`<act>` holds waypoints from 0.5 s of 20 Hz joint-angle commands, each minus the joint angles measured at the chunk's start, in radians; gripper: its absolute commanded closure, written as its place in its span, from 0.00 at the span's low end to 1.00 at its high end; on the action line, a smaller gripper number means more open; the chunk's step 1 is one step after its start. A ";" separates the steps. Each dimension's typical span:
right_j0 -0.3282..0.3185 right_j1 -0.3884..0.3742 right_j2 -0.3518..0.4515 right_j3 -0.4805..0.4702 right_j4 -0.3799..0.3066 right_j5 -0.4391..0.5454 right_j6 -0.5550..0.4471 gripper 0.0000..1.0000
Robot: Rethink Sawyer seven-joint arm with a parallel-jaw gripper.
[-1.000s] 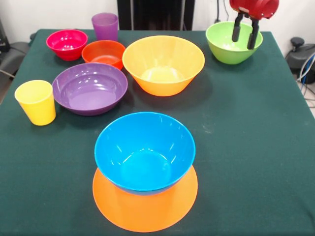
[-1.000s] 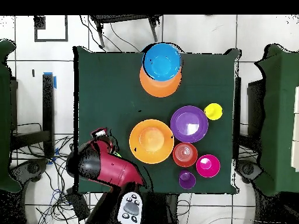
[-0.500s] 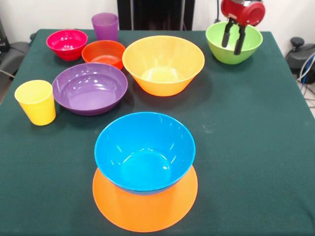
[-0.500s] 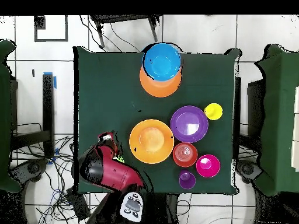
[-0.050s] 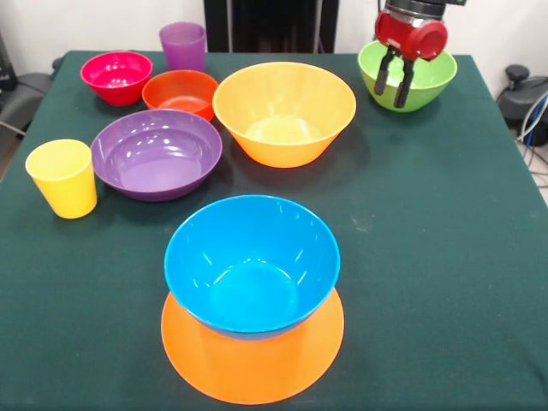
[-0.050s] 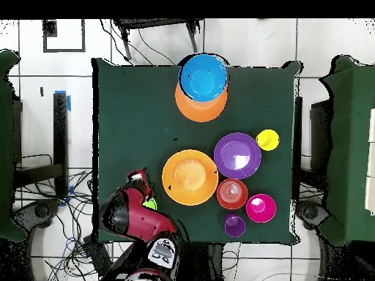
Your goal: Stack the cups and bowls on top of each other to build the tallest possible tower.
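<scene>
Gripper point(image 5: 394, 83) spread open at green bowl point(image 5: 425, 86); overhead, the arm hides most of that bowl.

Bright, even light; soft shadows

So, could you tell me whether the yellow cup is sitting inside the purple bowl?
No, the yellow cup stands upright on the table beside the purple bowl.

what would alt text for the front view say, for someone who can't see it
A red gripper hangs with open jaws at the rim of a green bowl at the far right of a dark green table. In front, a blue bowl sits on an upside-down orange bowl; six more bright bowls and cups stand loose behind.
</scene>
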 commanded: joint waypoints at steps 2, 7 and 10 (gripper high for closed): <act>0.072 0.062 0.085 0.048 0.086 0.003 0.266 0.00; 0.081 0.038 0.065 0.051 0.085 0.036 0.257 0.00; 0.074 0.025 0.061 0.057 0.073 0.043 0.254 0.00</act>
